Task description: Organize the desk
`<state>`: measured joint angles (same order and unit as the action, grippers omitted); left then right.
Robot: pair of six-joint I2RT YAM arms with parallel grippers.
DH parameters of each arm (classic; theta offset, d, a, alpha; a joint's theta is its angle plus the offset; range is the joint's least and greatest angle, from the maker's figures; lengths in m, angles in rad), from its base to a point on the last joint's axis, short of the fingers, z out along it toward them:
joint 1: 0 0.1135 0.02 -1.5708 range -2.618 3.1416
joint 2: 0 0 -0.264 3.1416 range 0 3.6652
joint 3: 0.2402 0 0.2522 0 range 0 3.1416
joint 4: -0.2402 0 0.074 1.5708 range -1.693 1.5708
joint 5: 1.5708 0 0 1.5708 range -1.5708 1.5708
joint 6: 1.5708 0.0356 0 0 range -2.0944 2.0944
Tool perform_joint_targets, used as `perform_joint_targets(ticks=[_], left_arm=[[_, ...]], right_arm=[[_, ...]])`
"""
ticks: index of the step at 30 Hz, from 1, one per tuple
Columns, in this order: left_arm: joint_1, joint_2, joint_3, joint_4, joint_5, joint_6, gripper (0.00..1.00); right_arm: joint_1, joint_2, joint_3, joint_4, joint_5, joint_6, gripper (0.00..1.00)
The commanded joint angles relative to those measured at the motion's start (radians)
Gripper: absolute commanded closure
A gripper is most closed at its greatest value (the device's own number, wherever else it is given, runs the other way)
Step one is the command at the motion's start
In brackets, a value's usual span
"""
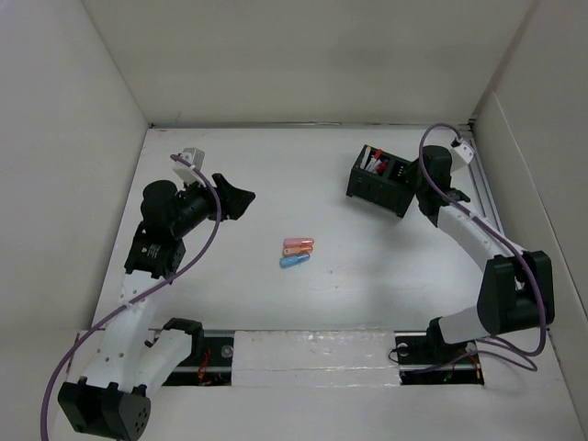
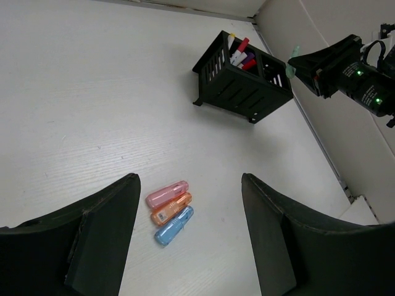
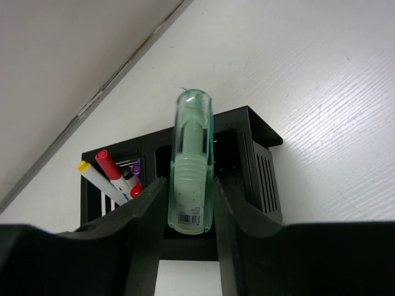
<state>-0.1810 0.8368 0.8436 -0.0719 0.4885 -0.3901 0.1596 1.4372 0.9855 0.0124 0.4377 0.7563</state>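
On the white desk (image 1: 303, 175), three small capsule-shaped markers lie side by side: pink (image 1: 299, 243), orange (image 1: 297, 250), blue (image 1: 294, 260). My left gripper (image 1: 241, 197) hovers open to their left; in the left wrist view the pink (image 2: 166, 194), orange (image 2: 171, 208) and blue (image 2: 174, 224) ones show between its wide fingers (image 2: 105, 228). My right gripper (image 3: 189, 185) is shut on a green translucent marker (image 3: 192, 142), held above the right compartment of the black organizer (image 3: 259, 166). In the overhead view the organizer (image 1: 381, 186) stands at the back right, and the right gripper (image 1: 418, 179) is at its right side.
The organizer's left compartment holds several pens (image 3: 108, 176) with red, yellow and purple caps. White walls close the desk at the back and sides, and a metal rail (image 1: 312, 349) runs along the back. The back wall is close behind the organizer (image 2: 237, 86).
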Motion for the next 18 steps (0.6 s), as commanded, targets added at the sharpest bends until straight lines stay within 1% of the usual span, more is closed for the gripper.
perform_joint_targets(ticks=[1, 2, 3, 5, 7, 8, 9, 10, 11, 12, 14, 15, 17, 18], left_arm=[[0.005, -0.013, 0.008, 0.038, 0.021, 0.005, 0.37], [0.005, -0.015, 0.006, 0.040, 0.015, 0.004, 0.37], [0.005, -0.010, 0.009, 0.041, 0.012, 0.003, 0.37], [0.005, 0.002, 0.015, 0.040, 0.016, 0.003, 0.37], [0.005, 0.005, 0.011, 0.040, 0.028, 0.003, 0.37], [0.005, 0.004, 0.009, 0.044, 0.024, 0.003, 0.37], [0.005, 0.001, 0.008, 0.041, 0.016, 0.003, 0.37], [0.005, 0.002, 0.011, 0.041, 0.004, 0.003, 0.37], [0.005, 0.005, 0.014, 0.037, 0.002, 0.003, 0.37], [0.005, 0.011, 0.014, 0.037, 0.007, 0.005, 0.37], [0.005, 0.013, 0.008, 0.041, 0.016, 0.005, 0.37], [0.005, 0.015, 0.008, 0.044, 0.015, 0.005, 0.37], [0.005, 0.022, 0.017, 0.043, 0.001, 0.005, 0.37], [0.005, 0.033, 0.020, 0.037, 0.002, 0.007, 0.37]], right_arm=[[-0.014, -0.011, 0.027, 0.061, -0.017, 0.017, 0.57], [-0.014, -0.011, 0.024, 0.064, -0.024, 0.017, 0.53], [-0.014, -0.015, 0.025, 0.057, -0.036, 0.017, 0.44], [-0.014, -0.029, 0.024, 0.052, -0.050, 0.014, 0.37], [0.012, -0.053, 0.007, 0.066, -0.063, 0.006, 0.35], [0.053, -0.082, -0.002, 0.076, -0.057, -0.003, 0.34], [0.075, -0.096, -0.010, 0.078, -0.027, -0.003, 0.36], [0.096, -0.113, -0.024, 0.075, -0.024, -0.005, 0.41], [0.142, -0.133, -0.034, 0.077, -0.034, -0.015, 0.52], [0.168, -0.161, -0.050, 0.105, -0.094, -0.024, 0.70], [0.233, -0.173, -0.105, 0.151, -0.164, -0.040, 0.85], [0.306, -0.163, -0.120, 0.197, -0.225, -0.044, 0.96], [0.380, -0.124, -0.134, 0.202, -0.261, -0.069, 0.99], [0.449, -0.097, -0.128, 0.186, -0.286, -0.080, 0.97]])
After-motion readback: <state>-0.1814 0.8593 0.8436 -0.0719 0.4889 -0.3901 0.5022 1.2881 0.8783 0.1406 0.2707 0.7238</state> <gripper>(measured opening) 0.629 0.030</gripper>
